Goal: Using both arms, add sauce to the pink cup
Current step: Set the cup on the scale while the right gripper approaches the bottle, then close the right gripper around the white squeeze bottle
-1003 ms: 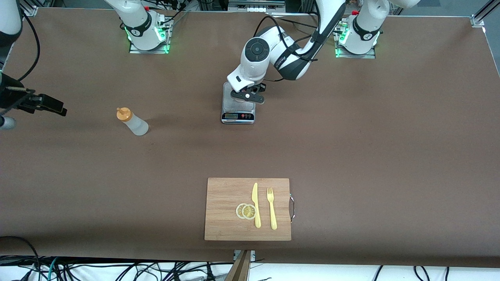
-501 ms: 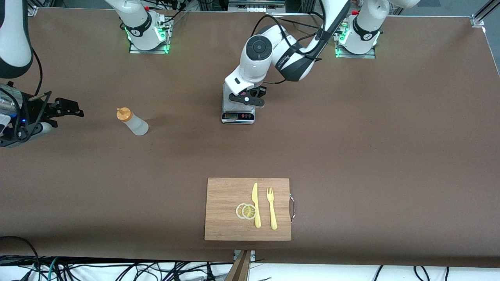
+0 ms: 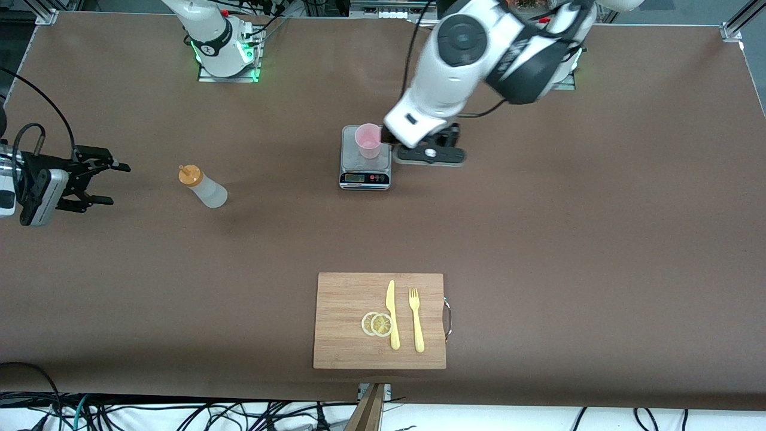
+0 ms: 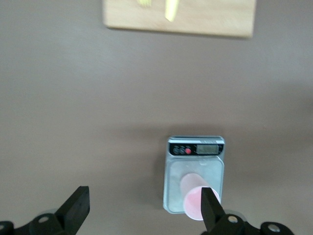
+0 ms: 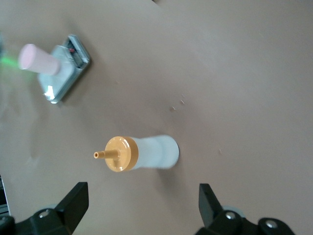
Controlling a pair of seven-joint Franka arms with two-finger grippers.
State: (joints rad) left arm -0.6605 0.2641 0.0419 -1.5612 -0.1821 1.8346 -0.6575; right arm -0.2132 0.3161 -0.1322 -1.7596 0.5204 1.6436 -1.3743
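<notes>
The pink cup (image 3: 367, 140) stands upright on the small scale (image 3: 365, 170) in mid-table. My left gripper (image 3: 428, 154) hangs open just beside the scale, toward the left arm's end, holding nothing. In the left wrist view the cup (image 4: 194, 195) shows past one finger (image 4: 211, 208), outside the open left gripper (image 4: 144, 208). The sauce bottle (image 3: 203, 187), whitish with an orange cap, stands toward the right arm's end. My right gripper (image 3: 106, 183) is open and empty over the table's end, apart from the bottle. In the right wrist view the bottle (image 5: 144, 152) lies ahead of the open right gripper (image 5: 142, 203).
A wooden cutting board (image 3: 335, 293) near the front edge carries a yellow knife (image 3: 392, 314), a yellow fork (image 3: 416, 320) and two lemon slices (image 3: 377, 324). The right wrist view also shows the cup (image 5: 36, 59) on the scale (image 5: 73, 66).
My left gripper opened, let go of the cup on the scale, then rose and drew back toward the left arm's end. The right gripper moved closer to the bottle.
</notes>
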